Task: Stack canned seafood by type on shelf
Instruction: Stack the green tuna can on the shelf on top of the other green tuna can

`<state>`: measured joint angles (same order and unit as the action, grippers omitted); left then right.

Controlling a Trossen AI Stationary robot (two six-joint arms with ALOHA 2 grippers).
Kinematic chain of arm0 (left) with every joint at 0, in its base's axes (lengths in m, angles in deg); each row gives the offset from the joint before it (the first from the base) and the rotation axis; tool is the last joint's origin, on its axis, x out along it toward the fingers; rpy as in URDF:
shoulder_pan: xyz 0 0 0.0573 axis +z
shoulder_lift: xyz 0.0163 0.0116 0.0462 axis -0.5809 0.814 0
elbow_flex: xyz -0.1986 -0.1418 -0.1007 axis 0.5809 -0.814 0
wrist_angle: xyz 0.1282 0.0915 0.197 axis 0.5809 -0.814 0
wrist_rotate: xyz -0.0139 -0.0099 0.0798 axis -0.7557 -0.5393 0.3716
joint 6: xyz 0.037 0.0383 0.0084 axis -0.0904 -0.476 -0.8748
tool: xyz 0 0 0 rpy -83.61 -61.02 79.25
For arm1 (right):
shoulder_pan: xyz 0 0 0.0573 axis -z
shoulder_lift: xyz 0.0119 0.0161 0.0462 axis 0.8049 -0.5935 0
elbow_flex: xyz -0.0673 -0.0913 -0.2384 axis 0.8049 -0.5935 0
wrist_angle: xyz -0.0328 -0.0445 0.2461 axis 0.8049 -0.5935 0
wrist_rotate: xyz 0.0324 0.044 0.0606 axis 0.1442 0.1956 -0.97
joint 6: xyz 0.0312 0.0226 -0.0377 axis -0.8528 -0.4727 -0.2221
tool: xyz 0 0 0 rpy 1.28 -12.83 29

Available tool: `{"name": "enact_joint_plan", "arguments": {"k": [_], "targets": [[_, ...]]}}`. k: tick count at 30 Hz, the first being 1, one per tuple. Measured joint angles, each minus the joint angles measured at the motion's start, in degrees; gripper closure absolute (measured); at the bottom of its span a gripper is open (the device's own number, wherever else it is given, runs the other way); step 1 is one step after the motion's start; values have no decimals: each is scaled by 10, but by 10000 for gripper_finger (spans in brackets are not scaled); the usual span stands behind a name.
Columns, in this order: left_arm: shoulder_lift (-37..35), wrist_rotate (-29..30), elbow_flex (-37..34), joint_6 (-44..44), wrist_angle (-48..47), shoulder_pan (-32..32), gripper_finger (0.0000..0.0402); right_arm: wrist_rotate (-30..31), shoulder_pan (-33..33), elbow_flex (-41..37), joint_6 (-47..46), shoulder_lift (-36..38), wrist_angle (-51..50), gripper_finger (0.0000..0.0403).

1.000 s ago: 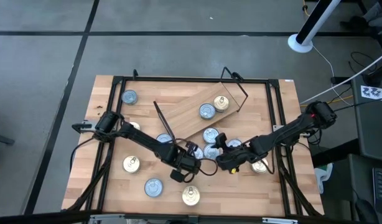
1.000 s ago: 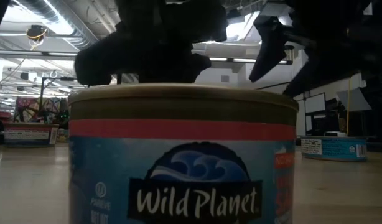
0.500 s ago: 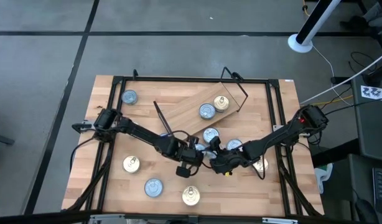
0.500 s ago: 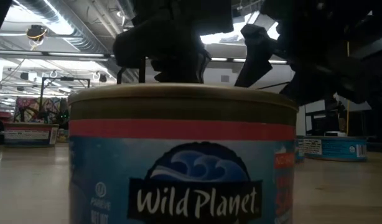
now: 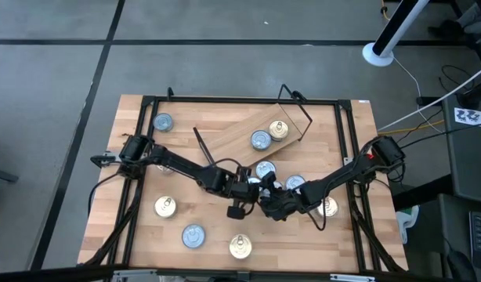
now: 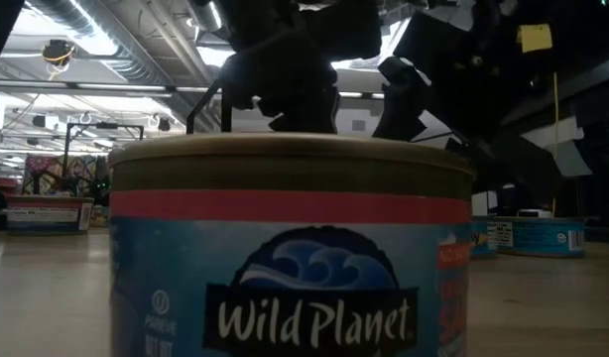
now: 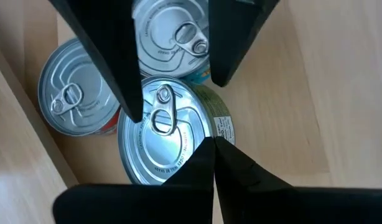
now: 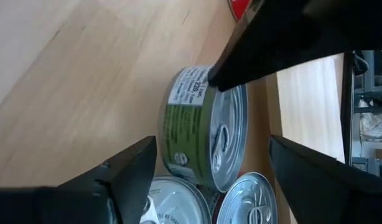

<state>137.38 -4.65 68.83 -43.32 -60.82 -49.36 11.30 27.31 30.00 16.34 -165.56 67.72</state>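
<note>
Silver-topped tins point(image 5: 265, 170) cluster mid-counter point(image 5: 342, 243), just beside the tilted wooden shelf point(image 5: 244, 141) carrying two more. Left tool point(image 5: 251, 186), fingers pressed together, touches a green-labelled tin point(image 7: 172, 134); right tool point(image 5: 265, 197) spreads wide beside it.

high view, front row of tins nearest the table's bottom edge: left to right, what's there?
Gold-topped tin → silver-topped tin → gold-topped tin → gold tin beside the right arm. The cluster of tins under the two hands in the middle is left out; it overlaps too much to order.
</note>
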Motion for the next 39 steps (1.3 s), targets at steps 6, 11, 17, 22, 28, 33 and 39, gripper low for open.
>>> {"name": "enact_joint_plan", "arguments": {"k": [6,11,17,22,28,33,39], "targets": [[0,0,0,22,8,7,401,-2,0,0,-17,0,7,95],[0,0,0,30,14,12,402,2,0,0,-27,-3,6,95],[0,0,0,44,29,14,401,29,0,0,-28,-19,8,95],[-1,0,1,63,34,16,401,67,0,1,-28,-34,9,95],[-1,-10,0,64,36,16,401,74,0,0,-26,-36,9,132],[-1,-10,0,60,35,16,401,64,0,0,-26,-36,7,199],[-5,-11,2,44,29,15,371,54,0,0,-25,-36,12,269]]}}
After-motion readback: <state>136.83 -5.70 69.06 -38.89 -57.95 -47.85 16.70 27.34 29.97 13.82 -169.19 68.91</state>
